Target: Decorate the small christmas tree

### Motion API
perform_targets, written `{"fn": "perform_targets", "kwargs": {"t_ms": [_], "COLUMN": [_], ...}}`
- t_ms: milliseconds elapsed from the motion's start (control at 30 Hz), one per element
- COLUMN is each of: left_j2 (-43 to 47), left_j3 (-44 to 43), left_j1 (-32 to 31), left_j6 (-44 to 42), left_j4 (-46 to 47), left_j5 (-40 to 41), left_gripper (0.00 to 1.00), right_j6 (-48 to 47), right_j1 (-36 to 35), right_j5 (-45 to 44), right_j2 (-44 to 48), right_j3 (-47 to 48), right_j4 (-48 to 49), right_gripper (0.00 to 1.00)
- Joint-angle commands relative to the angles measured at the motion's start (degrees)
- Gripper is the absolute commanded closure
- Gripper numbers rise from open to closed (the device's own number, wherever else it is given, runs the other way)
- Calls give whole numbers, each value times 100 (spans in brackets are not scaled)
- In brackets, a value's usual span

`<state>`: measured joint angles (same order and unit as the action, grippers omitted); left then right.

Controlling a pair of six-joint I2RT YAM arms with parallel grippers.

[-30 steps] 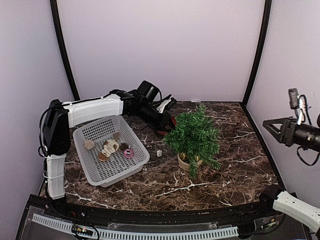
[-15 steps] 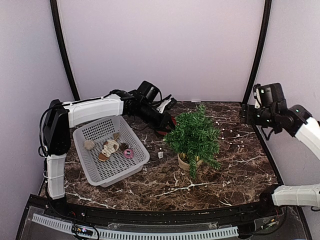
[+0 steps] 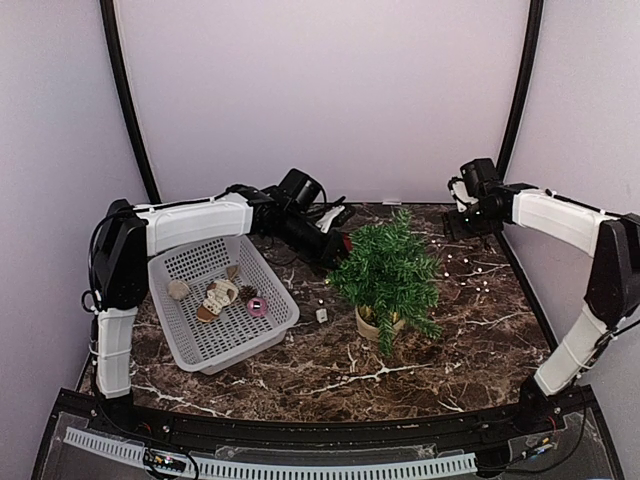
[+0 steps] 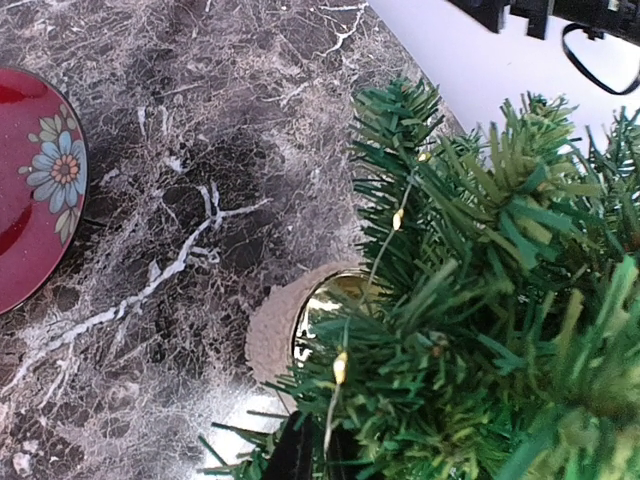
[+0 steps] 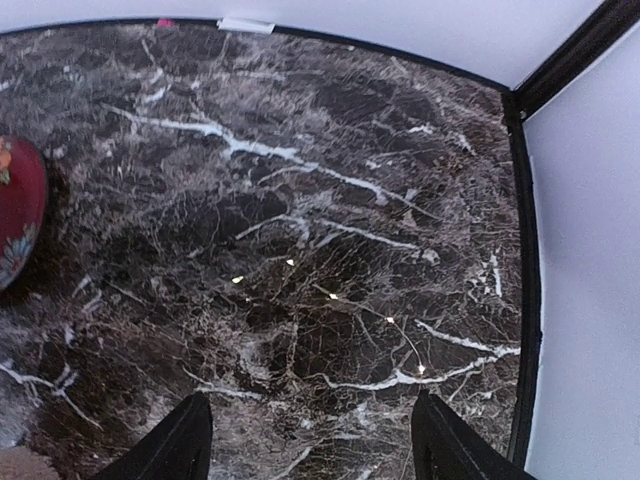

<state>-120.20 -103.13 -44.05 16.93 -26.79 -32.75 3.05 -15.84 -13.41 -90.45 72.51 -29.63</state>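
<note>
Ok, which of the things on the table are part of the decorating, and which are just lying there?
Part of the job:
small christmas tree
light string
basket holding pine cone and pink ring

Lying about:
red plate
small white piece beside the basket, purpose unclear

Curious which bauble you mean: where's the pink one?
Find the white slotted plastic basket left of the small green potted fir tree. By its right wall lies a small pink ring, the only pink piece among beige and brown ones.
</note>
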Motion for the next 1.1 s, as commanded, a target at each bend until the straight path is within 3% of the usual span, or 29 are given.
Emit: {"fn": "perform_targets", "kwargs": {"t_ms": [0, 300, 600, 867, 1067], "left_j2": [32, 6, -38, -47, -55], "left_j3": [-90, -73, -50, -41, -36], "left_j1": [-19, -8, -12, 3, 18], "left_j6": [-102, -102, -128, -161, -155], "left_j4": [11, 60, 76, 48, 65], "left_j5": [-145, -187, -189, -192, -200], "left_gripper": [91, 91, 90, 90, 90], "right_j6": [-828, -1139, -1266, -1471, -1582], "right_j1": [37, 28, 16, -23, -24], "right_j5": [279, 136, 20, -478, -379], "right_j2": [-408, -1068, -1956, -2429, -2768], "right_j3": [116, -131, 380, 797, 1011], "right_j4": [277, 952, 1276, 1551, 1641], "right_gripper": [31, 34, 39, 50, 52]}}
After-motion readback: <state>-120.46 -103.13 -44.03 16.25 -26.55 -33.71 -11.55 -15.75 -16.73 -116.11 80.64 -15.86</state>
